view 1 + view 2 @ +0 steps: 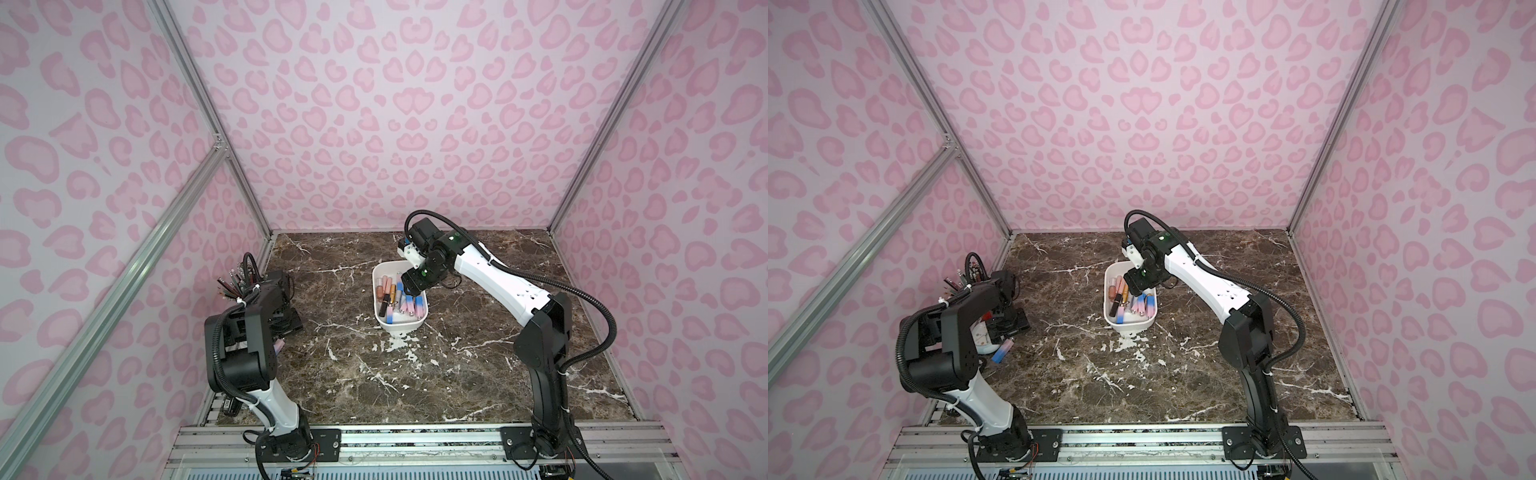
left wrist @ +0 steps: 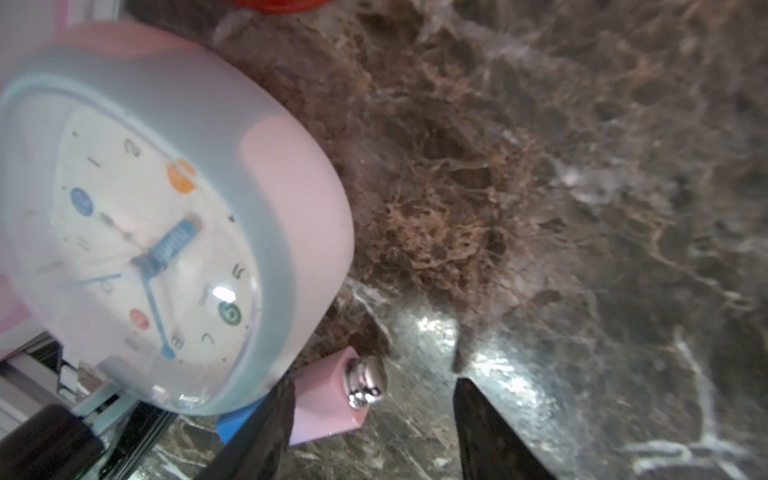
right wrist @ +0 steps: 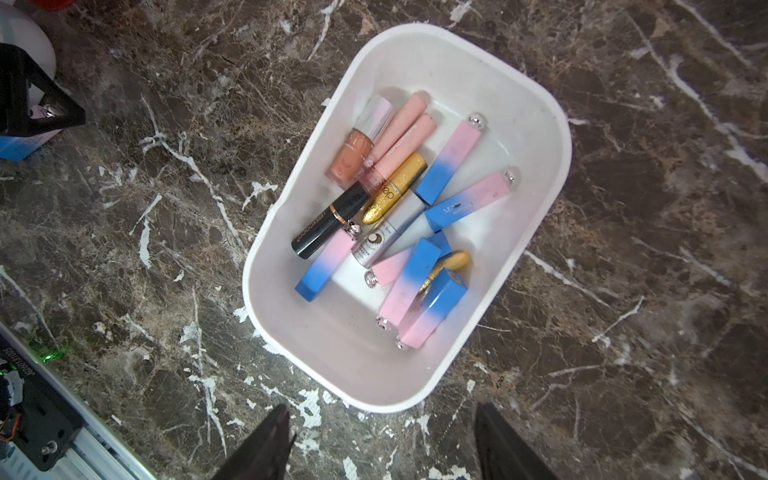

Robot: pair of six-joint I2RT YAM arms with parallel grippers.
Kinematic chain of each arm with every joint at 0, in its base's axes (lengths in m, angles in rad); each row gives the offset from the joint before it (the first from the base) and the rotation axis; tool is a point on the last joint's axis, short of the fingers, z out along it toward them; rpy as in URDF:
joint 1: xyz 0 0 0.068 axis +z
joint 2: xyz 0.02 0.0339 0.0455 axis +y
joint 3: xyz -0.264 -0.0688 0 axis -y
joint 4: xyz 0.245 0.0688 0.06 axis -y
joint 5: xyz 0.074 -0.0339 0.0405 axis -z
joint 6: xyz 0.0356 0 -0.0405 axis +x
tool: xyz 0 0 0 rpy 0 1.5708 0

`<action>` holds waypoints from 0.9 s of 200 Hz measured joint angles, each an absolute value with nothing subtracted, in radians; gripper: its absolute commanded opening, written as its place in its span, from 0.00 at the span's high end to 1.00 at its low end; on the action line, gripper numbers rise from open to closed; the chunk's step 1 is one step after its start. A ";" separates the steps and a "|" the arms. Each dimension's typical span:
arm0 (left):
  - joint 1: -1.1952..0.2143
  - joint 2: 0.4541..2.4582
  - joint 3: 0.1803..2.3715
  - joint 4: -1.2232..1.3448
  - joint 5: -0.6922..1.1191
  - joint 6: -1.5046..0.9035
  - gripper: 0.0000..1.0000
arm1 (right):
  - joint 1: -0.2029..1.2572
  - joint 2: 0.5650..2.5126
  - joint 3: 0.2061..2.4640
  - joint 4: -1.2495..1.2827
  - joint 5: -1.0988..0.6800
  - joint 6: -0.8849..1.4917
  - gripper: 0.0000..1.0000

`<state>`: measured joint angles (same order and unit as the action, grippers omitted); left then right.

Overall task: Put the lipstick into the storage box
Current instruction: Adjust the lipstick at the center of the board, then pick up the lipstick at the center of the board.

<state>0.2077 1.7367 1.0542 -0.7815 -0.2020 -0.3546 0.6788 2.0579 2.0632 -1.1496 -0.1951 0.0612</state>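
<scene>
The storage box [image 1: 399, 327] sits near the middle of the brown marble tabletop [image 1: 457, 374], a little toward 12 o'clock in both top views. It holds a pile of lipsticks [image 3: 446, 162]: several square pink-to-blue tubes, two pink glosses, a peach bottle, and gold, black and silver tubes, lying crosswise on one another. The right gripper [image 3: 383, 409] hangs above the box's 1 o'clock side, its jaws spread with nothing between them.

A loose lipstick [image 1: 1002, 351], also pink-to-blue, lies flat on the tabletop outside the box, at about 8 o'clock from it and near the tabletop's 9 o'clock edge. It is just beside a pale round alarm clock [image 2: 166, 232]. The left gripper [image 2: 372, 381] is low over it with its jaws apart. The tube's pink, silver-capped end lies between the fingers [image 2: 266, 428], close against one and well clear of the other, so it is not clamped
</scene>
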 measured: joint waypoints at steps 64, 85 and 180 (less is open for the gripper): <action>0.195 1.691 0.990 -0.790 -0.146 -0.374 0.38 | 0.680 2.046 2.028 -1.144 -0.172 0.060 0.27; 0.170 1.669 0.989 -0.792 -0.134 -0.384 0.37 | 0.679 2.033 1.998 -1.137 -0.165 0.060 0.27; 0.097 1.560 0.999 -0.899 -0.179 -0.404 0.36 | 0.674 1.869 1.710 -1.005 -0.180 0.086 0.24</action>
